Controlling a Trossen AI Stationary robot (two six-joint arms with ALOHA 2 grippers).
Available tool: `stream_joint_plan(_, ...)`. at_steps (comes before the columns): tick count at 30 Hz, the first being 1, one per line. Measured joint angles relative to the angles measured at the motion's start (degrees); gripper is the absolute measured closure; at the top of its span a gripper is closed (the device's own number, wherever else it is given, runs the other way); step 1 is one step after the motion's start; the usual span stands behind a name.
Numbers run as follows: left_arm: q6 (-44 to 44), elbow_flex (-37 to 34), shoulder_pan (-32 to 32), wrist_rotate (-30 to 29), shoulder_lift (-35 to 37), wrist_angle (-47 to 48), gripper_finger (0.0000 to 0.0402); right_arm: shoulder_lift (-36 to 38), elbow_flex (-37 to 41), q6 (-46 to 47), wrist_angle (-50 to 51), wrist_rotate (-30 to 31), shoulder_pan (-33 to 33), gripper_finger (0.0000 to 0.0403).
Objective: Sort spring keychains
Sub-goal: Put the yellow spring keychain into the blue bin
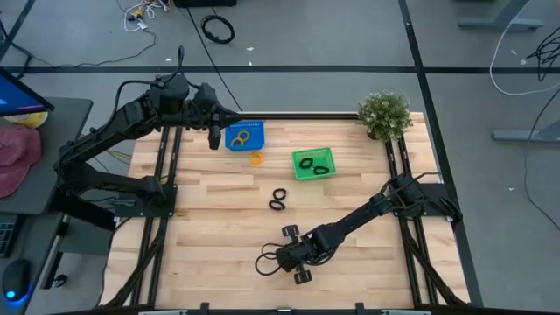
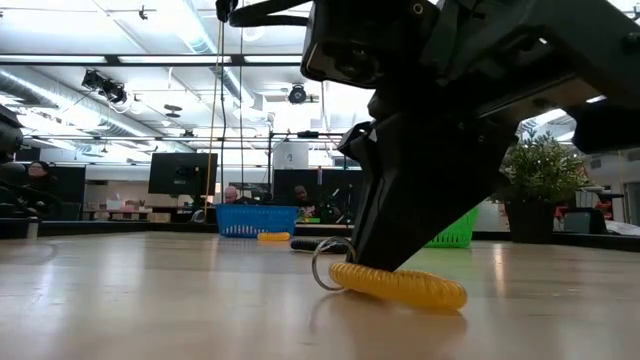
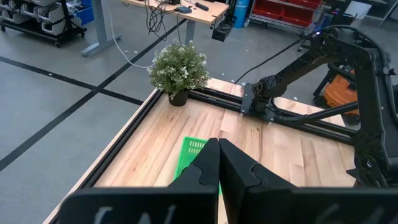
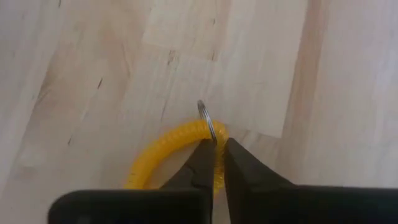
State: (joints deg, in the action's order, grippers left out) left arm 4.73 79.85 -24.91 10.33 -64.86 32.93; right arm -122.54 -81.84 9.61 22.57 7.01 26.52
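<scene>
Right wrist view, right hand (image 4: 214, 163) pinching yellow keychain (image 4: 163, 149)

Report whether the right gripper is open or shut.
Shut: the right gripper has its fingers pinched on the yellow keychain lying on the table.

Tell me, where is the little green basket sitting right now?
In the high view the green basket sits toward the table's far edge, just right of centre, between the blue basket and the potted plant, with black spring keychains inside.
</scene>
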Motion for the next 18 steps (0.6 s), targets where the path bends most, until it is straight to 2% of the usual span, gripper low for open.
stream_joint_plan(9, 0.00, 0.00, 0.00, 0.00, 0.00, -0.02, 0.0399, 2.18, 0.28, -0.64, 1.86, 2.06, 0.07, 0.0396)
stream_joint_plan(18, 0.05, 0.00, 0.00, -0.02, 0.00, -0.02, 0.0399, 11.96, 0.22, 0.08, 9.66, 6.73, 0.28, 0.0397)
